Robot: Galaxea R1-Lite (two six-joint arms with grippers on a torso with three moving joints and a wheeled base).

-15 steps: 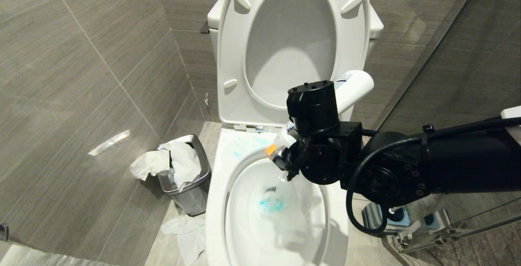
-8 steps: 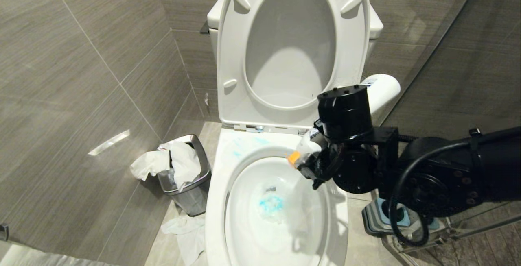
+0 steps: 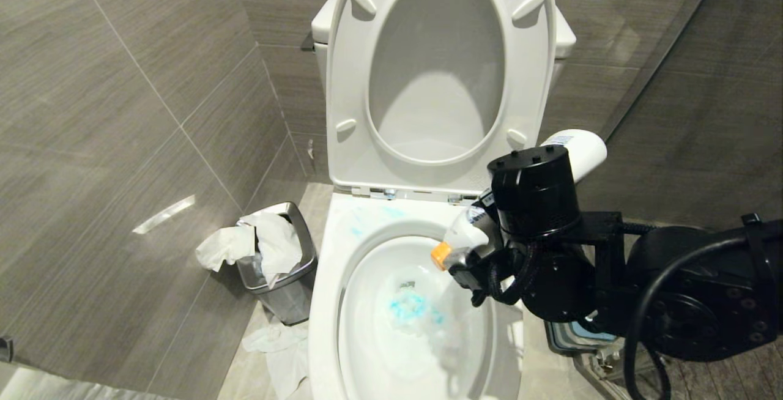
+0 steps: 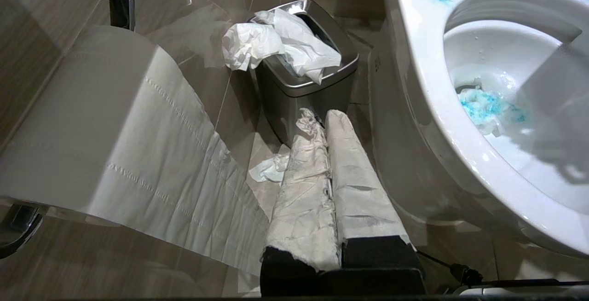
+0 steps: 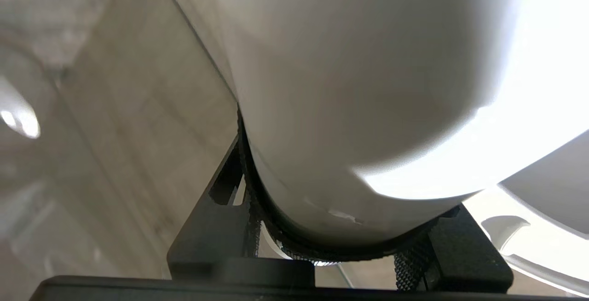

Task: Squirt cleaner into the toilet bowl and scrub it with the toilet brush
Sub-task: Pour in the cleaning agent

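Toilet roll: on your far left, hung on a chrome holder, a sheet trailing down.
Left gripper: parked low beside the toilet; your left wrist view shows its paper-wrapped fingers pressed together, holding nothing.
Waste bin: small steel bin on the floor left of the toilet, crumpled tissue spilling over its rim; more tissue lies on the floor in front of it.
Toilet bowl: white, seat and lid raised upright.
Cleaner: turquoise patch in the water at the bowl's bottom, plus faint blue smears on the back left of the rim.
Bottle: white with an orange nozzle, tilted nozzle-down over the bowl's right rear edge; it carries a label, but you cannot read the writing.
Right gripper: pinching the bottle around its body, above the right side of the bowl.
Toilet brush: you cannot make it out; only a grey-and-blue holder shows on the floor behind the right arm.
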